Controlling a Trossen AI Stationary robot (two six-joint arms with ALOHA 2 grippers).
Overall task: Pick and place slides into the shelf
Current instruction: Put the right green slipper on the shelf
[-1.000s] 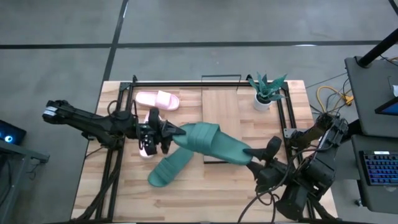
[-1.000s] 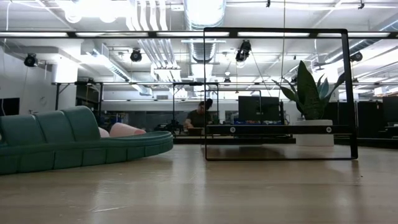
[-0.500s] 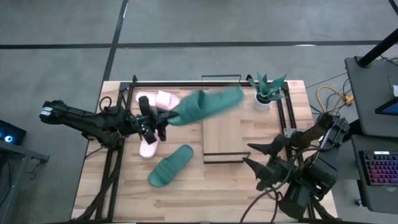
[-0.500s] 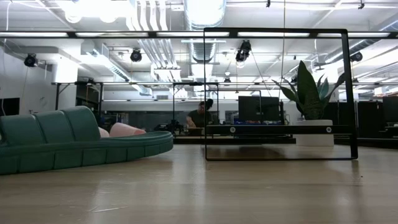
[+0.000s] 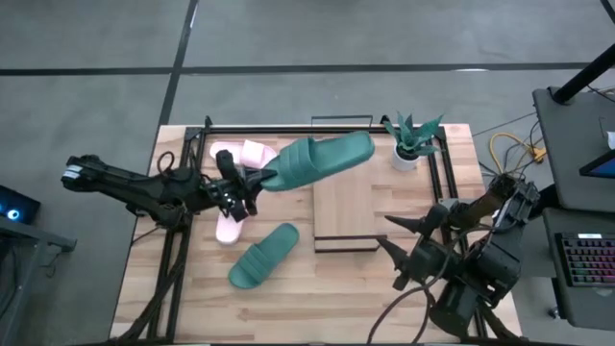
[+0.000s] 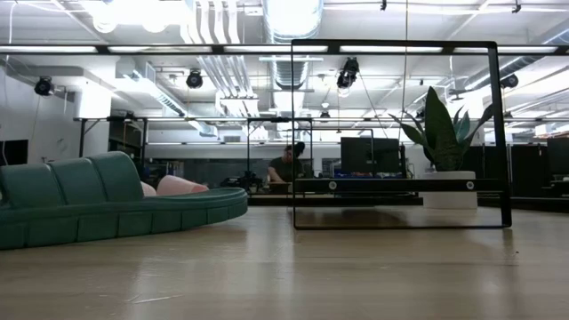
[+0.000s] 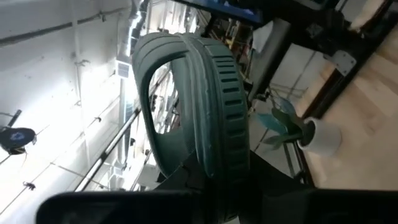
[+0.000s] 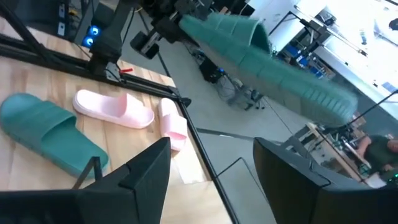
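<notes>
The left gripper is clamped on the toe end of a teal slide, held raised above the shelf — no lettering legible on it. The right gripper hangs half open, empty, beside the shelf's near corner.

We see the left arm stretched from the table's left side toward the middle, its left gripper clamped on the toe end of a teal slide and holding it up in the air. The right gripper waits near the table's right front corner, fingers half open, holding nothing.
</notes>
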